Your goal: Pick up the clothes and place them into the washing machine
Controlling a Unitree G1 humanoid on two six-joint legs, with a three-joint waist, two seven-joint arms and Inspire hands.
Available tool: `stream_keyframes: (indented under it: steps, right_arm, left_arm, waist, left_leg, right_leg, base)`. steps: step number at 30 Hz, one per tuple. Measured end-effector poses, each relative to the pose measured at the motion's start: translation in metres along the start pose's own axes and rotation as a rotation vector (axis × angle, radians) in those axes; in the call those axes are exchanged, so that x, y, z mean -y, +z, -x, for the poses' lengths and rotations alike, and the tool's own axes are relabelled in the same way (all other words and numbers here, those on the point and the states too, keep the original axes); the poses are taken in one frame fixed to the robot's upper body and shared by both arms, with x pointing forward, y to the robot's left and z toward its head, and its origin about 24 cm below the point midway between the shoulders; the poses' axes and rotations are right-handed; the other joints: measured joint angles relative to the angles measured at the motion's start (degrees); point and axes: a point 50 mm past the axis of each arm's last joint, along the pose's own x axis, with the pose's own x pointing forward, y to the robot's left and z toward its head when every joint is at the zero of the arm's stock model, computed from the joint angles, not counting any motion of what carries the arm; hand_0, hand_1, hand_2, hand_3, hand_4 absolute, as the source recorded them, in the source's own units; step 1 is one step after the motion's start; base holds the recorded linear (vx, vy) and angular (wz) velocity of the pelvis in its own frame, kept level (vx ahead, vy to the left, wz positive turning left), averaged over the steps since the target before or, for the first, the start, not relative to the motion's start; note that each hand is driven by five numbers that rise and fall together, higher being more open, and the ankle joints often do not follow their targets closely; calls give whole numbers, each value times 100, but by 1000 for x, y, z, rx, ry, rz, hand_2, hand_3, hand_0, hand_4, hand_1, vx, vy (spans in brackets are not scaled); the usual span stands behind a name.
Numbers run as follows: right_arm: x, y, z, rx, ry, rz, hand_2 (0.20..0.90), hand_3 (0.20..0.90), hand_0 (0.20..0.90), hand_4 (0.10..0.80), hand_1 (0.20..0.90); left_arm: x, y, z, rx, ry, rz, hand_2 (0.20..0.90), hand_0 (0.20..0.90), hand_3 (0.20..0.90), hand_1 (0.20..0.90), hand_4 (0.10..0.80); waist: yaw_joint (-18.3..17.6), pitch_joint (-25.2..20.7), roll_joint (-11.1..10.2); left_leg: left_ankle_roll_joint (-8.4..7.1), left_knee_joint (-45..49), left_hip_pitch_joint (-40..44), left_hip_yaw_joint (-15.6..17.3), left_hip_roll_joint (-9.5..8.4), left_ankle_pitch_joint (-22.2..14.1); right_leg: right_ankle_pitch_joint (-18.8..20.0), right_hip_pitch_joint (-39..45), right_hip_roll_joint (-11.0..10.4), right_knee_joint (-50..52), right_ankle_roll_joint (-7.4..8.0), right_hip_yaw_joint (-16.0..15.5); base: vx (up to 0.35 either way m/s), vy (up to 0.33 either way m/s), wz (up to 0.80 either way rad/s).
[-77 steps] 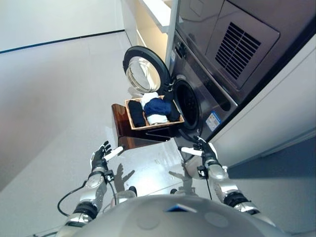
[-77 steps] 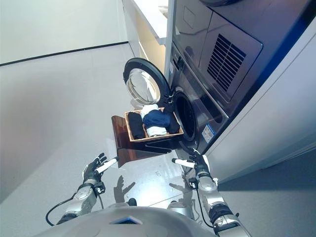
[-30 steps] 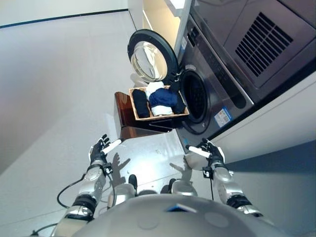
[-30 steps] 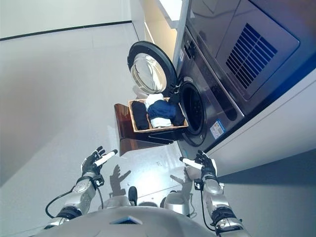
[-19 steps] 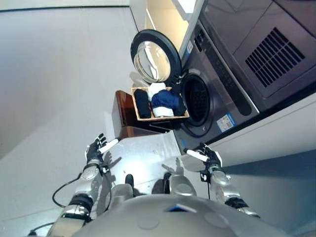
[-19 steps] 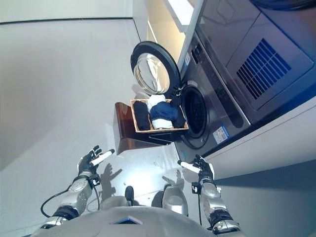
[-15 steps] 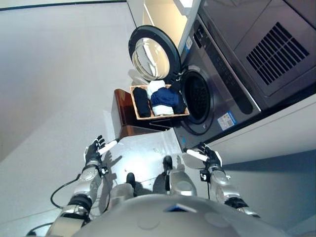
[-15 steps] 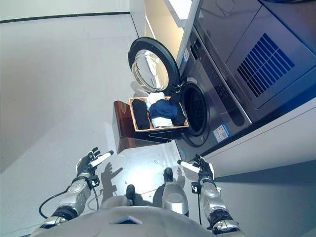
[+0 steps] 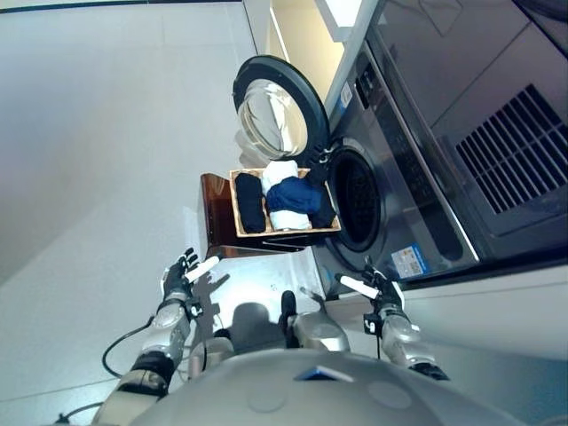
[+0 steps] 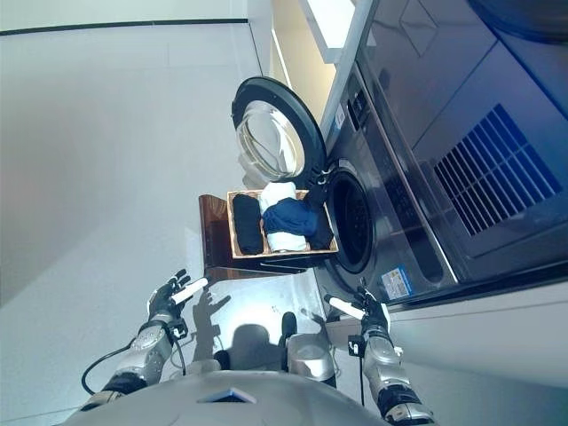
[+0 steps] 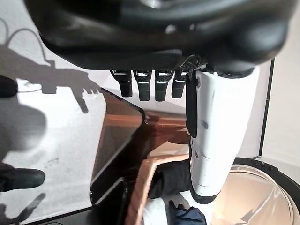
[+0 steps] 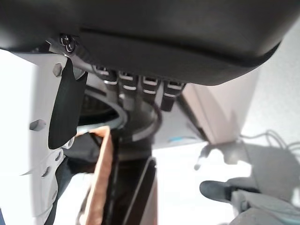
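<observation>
Washing machine (image 9: 404, 191), dark grey steel, front-loading, filling the right side of the head views. Round drum mouth (image 9: 356, 197) dark and unobstructed, nothing seen inside. Round black-rimmed glass door (image 9: 275, 108) swung fully back to the left, probably left that way so the mouth was free for loading.

Low glossy brown wooden table (image 9: 216, 218) parked right against the machine's front, just below and left of the drum mouth. Carried a shallow rectangular light-wood basket (image 9: 286, 232) whose right end reached almost to the mouth; judged to be placed so for a short carry from basket to drum.

Clothes all in the basket, none lifted: rolled black garment (image 9: 248, 202) along the left side, bunched navy-blue garment (image 9: 296, 193) in the middle on top, folded white cloth (image 9: 280, 172) at the far end near the door, more white under the navy, another dark piece at the right end.

Left hand (image 9: 180, 277) hung low over the pale floor, near the table's front corner, well short of the basket. Fingers straight and loose, white-covered thumb out to the side, holding nothing. Right hand (image 9: 381, 289) low beside the machine's lower front, likewise spread and empty.

Judged an approach stage: no contact yet with any garment, a reach up and forward to the basket needed first.
</observation>
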Motion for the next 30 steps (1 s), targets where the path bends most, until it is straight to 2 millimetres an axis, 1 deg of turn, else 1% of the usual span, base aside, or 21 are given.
stream_keyframes:
  steps: [2, 8, 11, 13, 15, 16, 17, 18, 20, 21, 22, 23, 24, 25, 26, 27, 28, 30]
  right_arm:
    - [0, 0, 0, 1, -1, 1, 900, 900, 900, 800, 900]
    - [1, 13, -5, 38, 0, 15, 900, 900, 900, 800, 900]
    - [-2, 12, -4, 35, 16, 33, 900, 900, 900, 800, 900]
    - [-7, 9, -3, 27, 37, 50, 900, 900, 900, 800, 900]
    - [-11, 5, -2, 15, 53, 59, 900, 900, 900, 800, 900]
    - [-15, 4, -2, 9, 60, 52, 900, 900, 900, 800, 900]
    - [-18, 2, -2, 3, 72, 48, 900, 900, 900, 800, 900]
    - [-19, 1, -1, 2, 82, 48, 900, 900, 900, 800, 900]
    - [-23, -1, 0, 0, 93, 43, 900, 900, 900, 800, 900]
    - [-26, -1, 0, -2, 97, 39, 900, 900, 900, 800, 900]
    - [-27, -1, 0, -1, 97, 37, 900, 900, 900, 800, 900]
    - [-28, 0, -1, 2, 101, 37, 900, 900, 900, 800, 900]
    - [-29, 2, -1, 8, 103, 37, 900, 900, 900, 800, 900]
    - [-32, 7, -3, 20, 109, 38, 900, 900, 900, 800, 900]
    - [-34, 10, -4, 27, 107, 40, 900, 900, 900, 800, 900]
    - [-33, 17, -7, 46, 96, 37, 900, 900, 900, 800, 900]
    - [-31, 20, -8, 53, 82, 31, 900, 900, 900, 800, 900]
    - [-21, 25, -11, 60, 33, 31, 900, 900, 900, 800, 900]
  left_arm:
    - [2, 1, -1, 2, -5, 2, 900, 900, 900, 900, 800]
    - [16, 9, -4, 21, -38, -9, 900, 900, 900, 900, 800]
    - [20, 10, -4, 24, -53, -15, 900, 900, 900, 900, 800]
    - [21, 10, -4, 24, -54, -14, 900, 900, 900, 900, 800]
    - [20, 9, -4, 19, -52, -15, 900, 900, 900, 900, 800]
    - [20, 10, -5, 21, -50, -16, 900, 900, 900, 900, 800]
    - [18, 8, -5, 12, -43, -18, 900, 900, 900, 900, 800]
    - [18, 5, -5, -1, -39, -19, 900, 900, 900, 900, 800]
    - [18, 3, -4, -12, -37, -2, 900, 900, 900, 900, 800]
    - [21, 5, -5, -5, -44, 1, 900, 900, 900, 900, 800]
    - [24, 9, -6, 5, -53, 4, 900, 900, 900, 900, 800]
    - [25, 8, -6, 4, -56, 4, 900, 900, 900, 900, 800]
    - [26, 8, -6, 5, -57, 5, 900, 900, 900, 900, 800]
    - [25, 8, -6, 3, -54, 7, 900, 900, 900, 900, 800]
    - [25, 9, -7, 3, -51, 5, 900, 900, 900, 900, 800]
    - [29, 17, -9, 23, -60, 5, 900, 900, 900, 900, 800]
    - [32, 19, -10, 28, -65, 4, 900, 900, 900, 900, 800]
    - [35, 19, -10, 29, -78, -3, 900, 900, 900, 900, 800]
  waist:
    - [-94, -107, 52]
    - [-140, -267, 269]
    - [-142, -283, 297]
    - [-125, -286, 296]
    - [-100, -287, 271]
    - [-85, -234, 188]
    - [5, -217, 119]
    - [75, -207, 105]
    - [85, -145, 58]
    - [131, -90, 21]
    - [127, -12, -56]
    - [241, 2, -80]
    - [258, 24, -134]
    - [268, 70, -165]
    - [241, 108, -195]
    - [259, 304, -276]
    - [243, 394, -287]
    - [256, 524, -169]
  left_leg:
    - [-27, -112, 9, -71, 68, 20]
    - [-112, -145, -34, -91, 227, -8]
    - [-177, -90, -49, -63, 300, -22]
    - [-261, 6, -84, -64, 348, -54]
    - [-348, 299, -234, -54, 378, -98]
    - [-441, 679, -393, -49, 332, -160]
    - [-472, 1120, -575, -41, 270, -177]
    - [-502, 1428, -689, -10, 256, -184]
    - [-578, 2007, -995, 23, 257, -132]
    - [-605, 2328, -1181, 112, 241, -64]
    - [-512, 2580, -1365, 238, 211, 31]
    - [-438, 2709, -1540, 283, 226, 88]
    - [-305, 2554, -1559, 369, 199, 5]
    - [-276, 2376, -1624, 381, 170, 7]
    - [-286, 2268, -1682, 385, 139, 6]
    - [-269, 1526, -1553, 368, 77, 38]
    - [-311, 1074, -1509, 280, 98, 93]
    - [-322, 492, -1403, 200, 129, 158]
  right_leg:
    - [-63, -4, 42, 8, -38, -104]
    - [-192, -46, 186, 17, -84, -146]
    - [-247, -46, 270, 46, -112, -145]
    - [-326, -101, 365, 147, -188, -95]
    - [-405, -137, 435, 250, -267, -61]
    - [-442, -164, 423, 311, -323, 57]
    - [-465, -158, 403, 367, -357, 133]
    - [-484, -150, 385, 389, -388, 198]
    - [-504, -63, 365, 415, -451, 193]
    - [-529, -45, 350, 415, -559, 206]
    - [-511, -85, 316, 436, -627, 228]
    - [-540, -147, 304, 554, -670, 282]
    - [-562, -302, 267, 621, -695, 285]
    - [-563, -359, 229, 703, -700, 326]
    - [-567, -397, 207, 678, -697, 364]
    - [-551, -409, 144, 658, -677, 408]
    - [-461, -410, 174, 624, -607, 571]
    - [-393, -410, 263, 590, -497, 772]
  base:
    - [104, -116, 22]
    - [92, -107, 5]
    - [75, -100, -1]
    - [116, -136, 2]
    - [68, -96, 14]
    - [58, -89, 6]
    - [55, -72, -10]
    - [39, -57, -7]
    - [22, -16, 23]
    - [18, 15, 43]
    - [35, 28, 26]
    - [82, 80, 6]
    - [113, 100, -10]
    - [154, 150, 6]
    - [174, 140, 17]
    - [205, 166, 33]
    - [219, 173, 34]
    - [282, 256, 10]
